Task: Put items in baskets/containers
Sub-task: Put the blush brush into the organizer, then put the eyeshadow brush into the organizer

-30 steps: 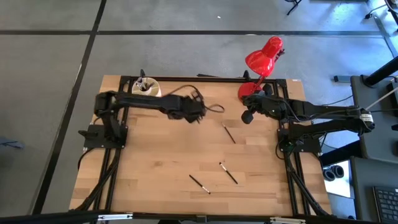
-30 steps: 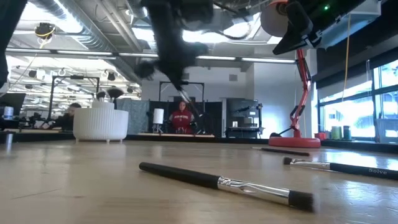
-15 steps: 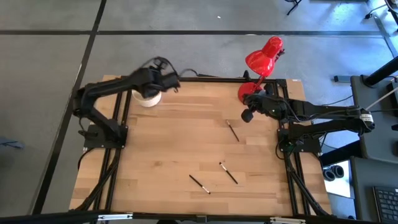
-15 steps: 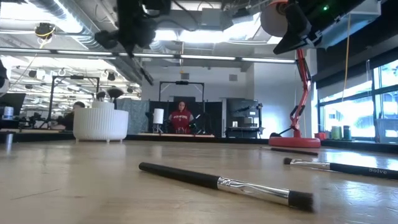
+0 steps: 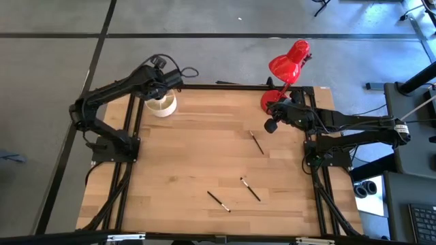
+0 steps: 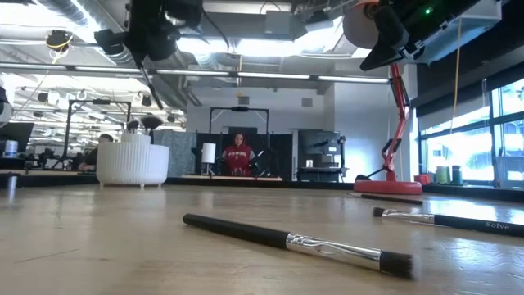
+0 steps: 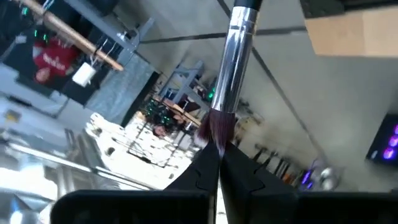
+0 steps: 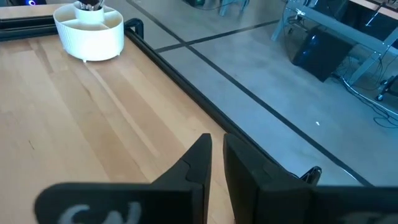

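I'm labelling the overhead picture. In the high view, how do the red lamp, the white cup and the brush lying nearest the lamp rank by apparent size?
1. Red lamp, largest by far.
2. White cup, partly hidden under the left gripper.
3. Brush, a thin sliver. It looks about as long as the cup is wide, so by length alone I would not rank those two.

Cup (image 5: 162, 106): cream-white, with ribbed walls seen in the low view. Table (image 5: 197, 163): pale wood grain, framed in black. Desk lamp (image 5: 289, 61): bright red. Loose brushes (image 5: 256, 143) (image 5: 250, 190) (image 5: 219, 201): dark handles, silver ferrules. Brush (image 7: 231, 68) seen in the left wrist view: black handle, silver ferrule, reddish-brown bristles. Both arms: dark.
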`<action>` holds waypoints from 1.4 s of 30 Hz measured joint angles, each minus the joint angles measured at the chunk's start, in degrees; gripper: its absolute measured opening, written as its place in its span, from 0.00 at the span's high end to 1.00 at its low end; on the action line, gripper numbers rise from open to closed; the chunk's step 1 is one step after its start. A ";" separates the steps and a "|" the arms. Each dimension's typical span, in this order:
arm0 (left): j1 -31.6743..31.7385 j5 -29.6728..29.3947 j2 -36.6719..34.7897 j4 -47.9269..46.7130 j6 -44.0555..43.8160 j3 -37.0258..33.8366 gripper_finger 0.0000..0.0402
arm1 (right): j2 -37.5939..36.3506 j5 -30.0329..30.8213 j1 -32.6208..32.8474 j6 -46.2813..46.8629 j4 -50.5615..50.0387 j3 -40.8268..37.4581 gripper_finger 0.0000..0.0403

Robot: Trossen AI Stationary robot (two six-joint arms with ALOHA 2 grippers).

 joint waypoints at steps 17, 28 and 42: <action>0.85 -4.46 0.10 6.62 0.95 -17.31 0.99 | 0.00 0.00 0.00 -1.06 1.47 0.00 0.89; 0.09 -1.57 0.10 8.20 0.91 -17.31 0.89 | 0.00 -0.01 -0.02 -2.52 2.10 0.00 0.89; -2.45 7.64 0.07 11.40 -16.30 -11.88 0.69 | 2.24 -17.59 -5.76 2.01 -0.49 0.00 0.89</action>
